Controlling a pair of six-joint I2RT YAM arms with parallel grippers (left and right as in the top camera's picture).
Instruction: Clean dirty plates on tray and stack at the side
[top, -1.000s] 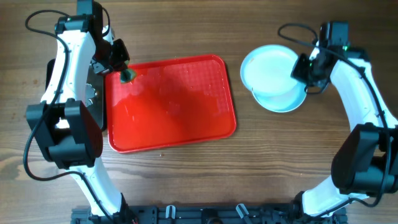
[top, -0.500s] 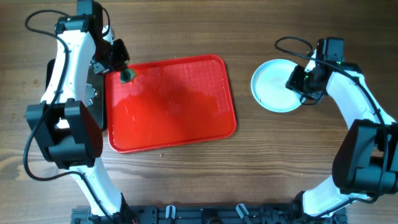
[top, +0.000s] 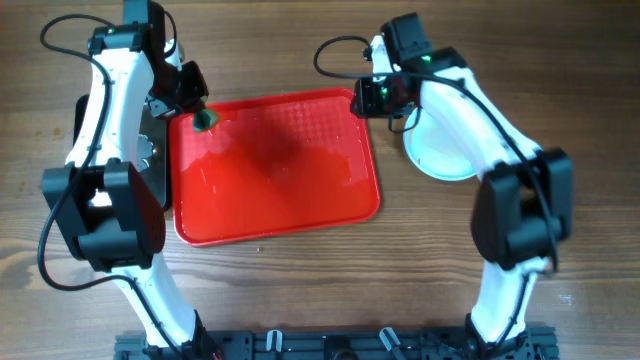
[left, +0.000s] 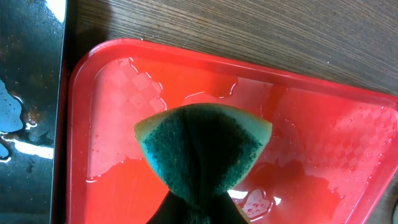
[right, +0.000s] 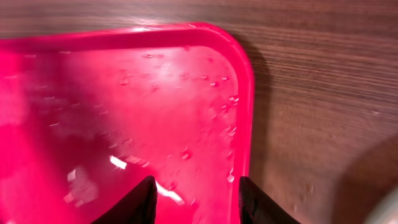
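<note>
The right arm (top: 470, 95) hides part of the plates (top: 440, 160); the left wrist view crops the black tray (left: 31, 93)

Overhead straight down on whole table (top: 300, 300), wrist views close over the shared tray (top: 280, 190), left 10 o'clock corner, right 2 o'clock.

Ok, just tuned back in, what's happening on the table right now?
The left gripper holds a green sponge at the far left corner of the wet red tray. The right gripper hangs open and empty over the tray's far right corner. No plate is on the tray; the plates sit on the table to its right, partly hidden by the right arm.
</note>
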